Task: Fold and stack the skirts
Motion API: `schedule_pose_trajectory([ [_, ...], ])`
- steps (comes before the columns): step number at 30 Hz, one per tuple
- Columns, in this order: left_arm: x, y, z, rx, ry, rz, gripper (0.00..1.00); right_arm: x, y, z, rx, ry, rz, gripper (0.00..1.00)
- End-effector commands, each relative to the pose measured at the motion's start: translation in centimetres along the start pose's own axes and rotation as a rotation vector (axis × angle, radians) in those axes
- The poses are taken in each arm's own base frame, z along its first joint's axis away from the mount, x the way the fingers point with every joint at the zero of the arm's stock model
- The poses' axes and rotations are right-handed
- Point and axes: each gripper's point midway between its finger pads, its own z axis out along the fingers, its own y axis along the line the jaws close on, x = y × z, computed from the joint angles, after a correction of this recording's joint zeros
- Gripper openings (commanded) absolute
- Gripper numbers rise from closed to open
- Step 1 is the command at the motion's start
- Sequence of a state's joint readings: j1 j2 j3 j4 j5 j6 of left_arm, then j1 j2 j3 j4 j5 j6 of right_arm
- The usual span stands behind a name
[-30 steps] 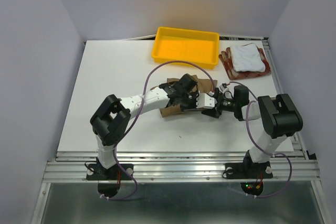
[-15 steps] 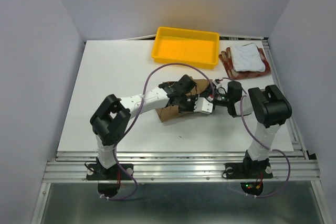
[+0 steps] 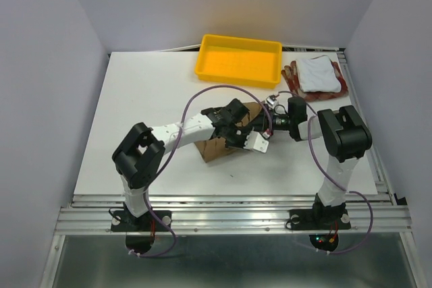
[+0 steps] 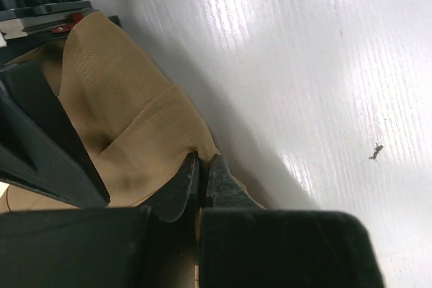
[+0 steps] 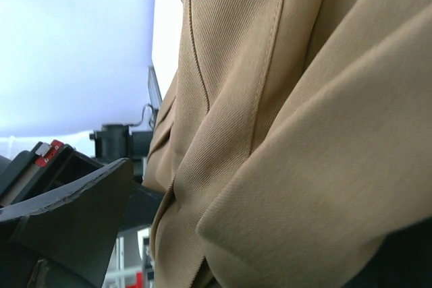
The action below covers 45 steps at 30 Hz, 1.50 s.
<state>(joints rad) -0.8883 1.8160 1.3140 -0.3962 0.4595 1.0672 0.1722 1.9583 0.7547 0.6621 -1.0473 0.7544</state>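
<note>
**TAN SKIRT: FOLD IN PROGRESS, LEFT PINCH HELD, RIGHT JAWS SPREAD**

Location of the work item: the tan skirt [image 3: 213,148] lies at the centre of the top view, bunched under both wrists. Only its lower-left corner and a strip at upper right are exposed. Its visible long axis runs from lower left to upper right of the frame.

The left gripper [image 4: 201,166] is clenched on a folded edge of the tan cloth. The left wrist view shows the two fingertips pressed together with fabric pinched between them. The right gripper [image 5: 236,234] has its jaws spread wide. Tan cloth bulges across most of the right wrist view between the fingers, with nothing clamped. Whether the cloth touches the pads cannot be told.

Governing relation: the cloth sits directly ahead of the right gripper, toward the left of the top view. Both grippers are at the skirt, but only the left arm is seen holding it. A second grip by the right arm would probably be the next requirement.

The checked skirt [image 3: 294,80] lies at upper right with the white skirt [image 3: 317,74] folded on top of it. The yellow tray [image 3: 237,75] stands just left of that stack.

Change against the earlier frame: the right wrist sits higher in the frame and reaches further left over the skirt. More tan cloth is exposed at lower left. The stack and tray are unchanged.
</note>
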Motion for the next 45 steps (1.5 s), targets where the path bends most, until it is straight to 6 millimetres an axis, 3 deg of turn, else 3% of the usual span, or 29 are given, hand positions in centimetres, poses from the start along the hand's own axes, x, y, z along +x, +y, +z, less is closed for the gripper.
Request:
schedule_pose_trajectory([
  [1,-2.2,-1.5,-2.2,0.035,-0.076,0.075,0.00,3.8,-6.6,-0.4,0.204,0.104,0.029,1.00],
  [8,-1.5,-2.6,-2.0,0.062,-0.049,0.135,0.00,4.2,-7.7,-0.3,0.200,0.243,-0.011,1.00],
  [12,-1.1,-2.6,-1.9,0.052,-0.039,0.164,0.00,4.4,-7.9,-0.2,0.219,0.244,0.055,1.00],
  [14,-1.0,-2.5,-1.6,0.045,-0.036,0.176,0.00,4.1,-8.1,0.0,0.222,0.222,0.057,0.95],
  [19,-0.8,-2.1,-1.4,0.030,-0.021,0.218,0.00,5.9,-6.6,1.5,0.182,0.280,0.048,0.70],
  [21,-0.3,-2.0,-1.2,0.020,-0.012,0.233,0.00,5.8,-6.3,1.7,0.192,0.268,0.035,0.64],
  [24,0.1,-1.5,-1.2,-0.017,-0.001,0.242,0.00,5.9,-6.5,1.9,0.210,0.246,0.024,0.44],
  [26,-0.2,-0.9,-1.7,-0.061,-0.006,0.197,0.05,5.7,-6.8,1.8,0.233,0.234,0.021,0.30],
  [27,-0.5,-0.1,-2.1,-0.100,-0.019,0.167,0.17,5.2,-6.6,1.8,0.247,0.216,0.007,0.24],
  [28,-1.2,0.6,-3.3,-0.152,-0.045,0.071,0.23,4.6,-6.6,1.5,0.254,0.194,0.004,0.14],
  [30,-1.5,3.0,-5.8,-0.265,-0.080,-0.049,0.36,3.5,-6.5,0.5,0.280,0.144,-0.011,0.02],
  [33,-2.2,5.5,-10.7,-0.400,-0.189,-0.342,0.48,2.7,-6.7,-0.7,0.315,0.096,0.003,0.01],
  [34,-1.0,6.6,-13.0,-0.454,-0.214,-0.452,0.49,2.2,-6.2,-1.1,0.319,0.074,-0.007,0.01],
  [36,0.0,6.2,-14.5,-0.445,-0.267,-0.705,0.49,2.5,-6.2,-1.6,0.339,0.068,-0.008,0.01],
  [37,1.7,6.6,-15.9,-0.488,-0.276,-0.806,0.50,2.5,-5.9,-1.8,0.344,0.064,-0.009,0.01],
  [38,2.8,5.9,-15.8,-0.480,-0.293,-0.960,0.50,2.6,-6.0,-1.9,0.351,0.066,-0.018,0.01],
  [39,3.9,5.6,-16.1,-0.478,-0.293,-0.986,0.50,2.8,-6.2,-2.0,0.360,0.071,-0.025,0.01],
  [40,4.4,5.2,-16.6,-0.477,-0.334,-1.114,0.54,3.0,-6.4,-2.2,0.376,0.077,-0.022,0.01],
  [41,6.3,5.3,-17.2,-0.509,-0.350,-1.219,0.60,3.2,-6.8,-2.5,0.400,0.083,-0.038,0.01],
  [45,11.1,1.6,-14.8,-0.465,-0.282,-1.590,0.69,3.5,-7.1,-3.2,0.446,0.094,-0.047,0.01],
])
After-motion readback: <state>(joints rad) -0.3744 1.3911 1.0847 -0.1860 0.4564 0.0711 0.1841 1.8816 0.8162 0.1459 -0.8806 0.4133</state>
